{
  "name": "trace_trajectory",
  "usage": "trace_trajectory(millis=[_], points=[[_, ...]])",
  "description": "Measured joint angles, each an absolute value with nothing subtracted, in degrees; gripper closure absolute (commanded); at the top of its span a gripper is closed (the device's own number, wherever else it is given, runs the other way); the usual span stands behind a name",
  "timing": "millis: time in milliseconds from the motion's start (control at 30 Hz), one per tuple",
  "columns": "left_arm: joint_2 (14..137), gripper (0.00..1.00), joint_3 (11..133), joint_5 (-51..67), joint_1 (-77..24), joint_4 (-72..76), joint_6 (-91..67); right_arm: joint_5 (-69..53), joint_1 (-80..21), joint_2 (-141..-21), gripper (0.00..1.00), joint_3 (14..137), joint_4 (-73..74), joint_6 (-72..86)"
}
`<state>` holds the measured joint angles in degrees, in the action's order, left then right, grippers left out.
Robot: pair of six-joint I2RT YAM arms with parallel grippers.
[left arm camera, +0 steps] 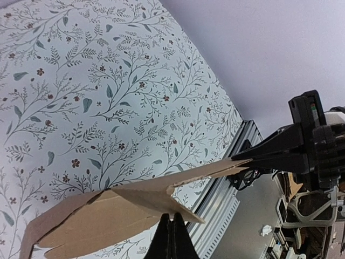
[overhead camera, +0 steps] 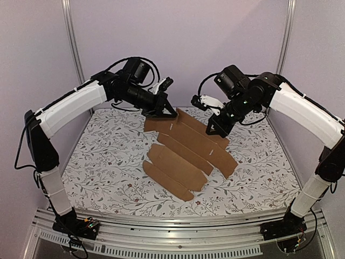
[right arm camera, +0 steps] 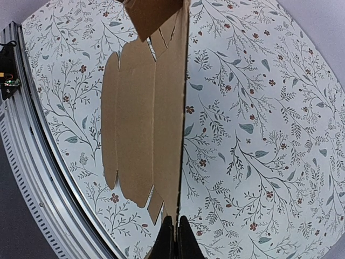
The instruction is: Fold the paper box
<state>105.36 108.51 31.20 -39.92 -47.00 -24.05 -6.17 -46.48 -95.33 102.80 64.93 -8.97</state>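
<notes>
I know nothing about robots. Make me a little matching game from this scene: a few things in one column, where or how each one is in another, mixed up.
Things:
1. flat brown corrugated cardboard sheet with flaps
2. left gripper
3. right gripper
4. floral-patterned white table cover

States:
A. jaws shut on the sheet's far right edge
B. spread under everything
C. unfolded, far edge lifted
D. jaws shut on the sheet's far left corner

Pairs: 1-C, 2-D, 3-A, 4-B
</notes>
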Motion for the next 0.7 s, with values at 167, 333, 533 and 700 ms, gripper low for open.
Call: trace_trajectory(millis=[167,333,533,700], points=[[105.54,0.99,108.53,28.77,-39.9,-47.2,-23.59,-6.02,-46.48,-95.15,1.0,102.41,64.38,-8.36],[104.99,0.96,108.16,23.55,-39.46,-48.75,-21.67,-4.8,-46.5,-94.17,1.0,100.62,63.59,-8.23],[99.15,0.94,100.99,18.46,-39.0,-49.6,-20.6,-4.58,-46.41,-94.04,1.0,99.44,63.02,-8.84],[94.54,0.94,93.21,15.38,-38.98,-49.5,-20.82,-5.56,-45.74,-94.32,1.0,97.51,60.99,-8.88]])
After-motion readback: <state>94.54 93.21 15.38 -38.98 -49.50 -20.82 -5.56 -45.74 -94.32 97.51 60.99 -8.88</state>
